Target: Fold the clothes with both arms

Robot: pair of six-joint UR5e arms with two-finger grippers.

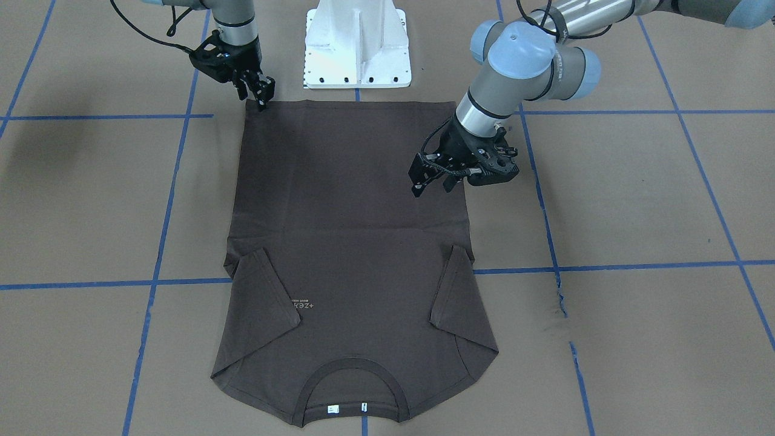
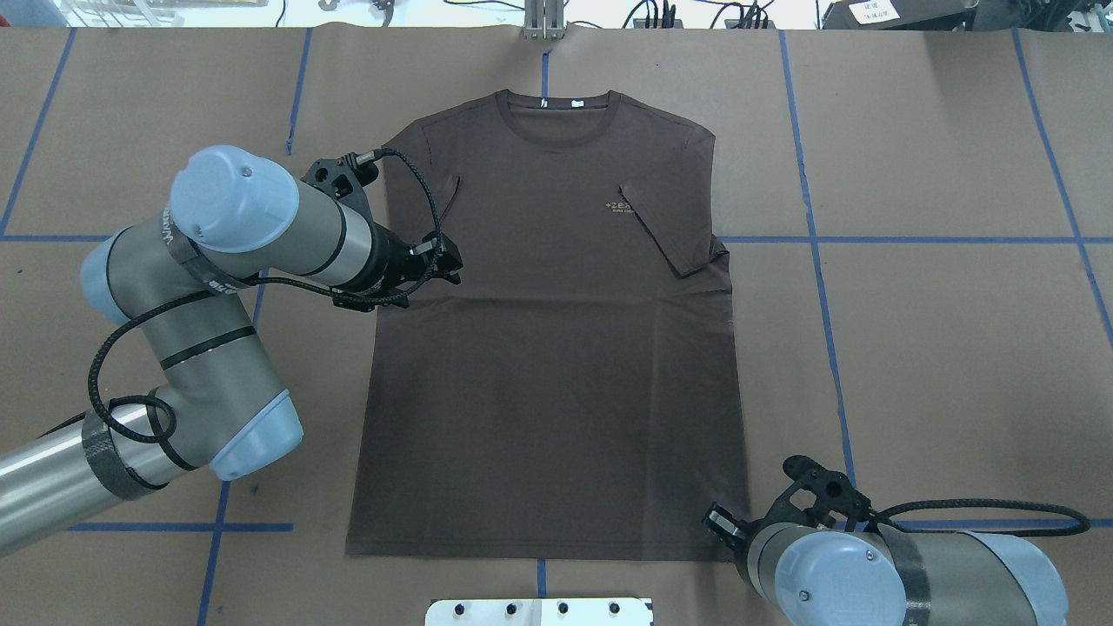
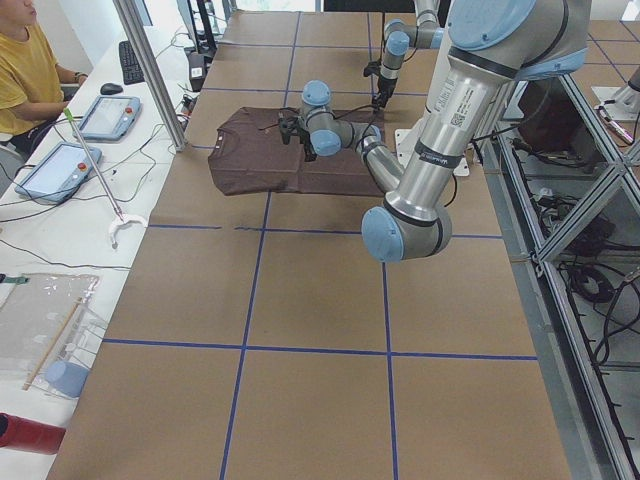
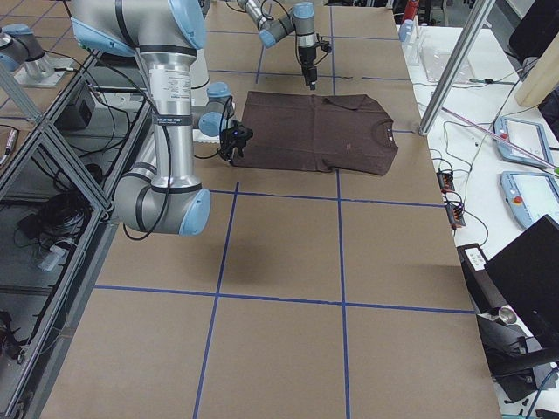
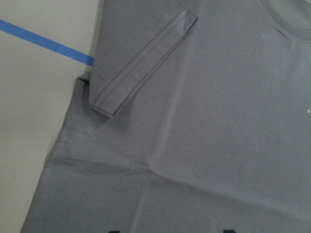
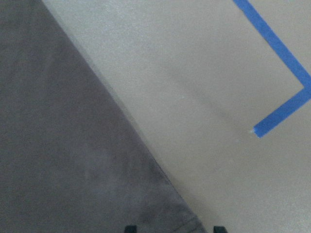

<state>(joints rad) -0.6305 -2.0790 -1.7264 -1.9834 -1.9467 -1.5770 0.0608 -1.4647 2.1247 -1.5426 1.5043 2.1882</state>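
Note:
The dark brown T-shirt (image 1: 351, 242) lies flat on the table with both sleeves folded in over its chest. Its collar (image 2: 556, 109) is on the far side from the robot and its hem is near the base. My left gripper (image 1: 433, 186) is open and hovers over the shirt's side edge at mid-body (image 2: 448, 265). The left wrist view shows a folded sleeve (image 5: 146, 68) below it. My right gripper (image 1: 259, 97) is open and stands at the hem corner (image 2: 717, 522). The right wrist view shows that corner of the shirt (image 6: 58, 145) between its fingertips.
The white pedestal base (image 1: 357, 48) stands just behind the hem. Blue tape lines (image 2: 817, 239) cross the brown table cover. In the exterior left view a person in yellow (image 3: 25, 70) sits at a side table with tablets (image 3: 105, 115) and a metal post (image 3: 150, 70).

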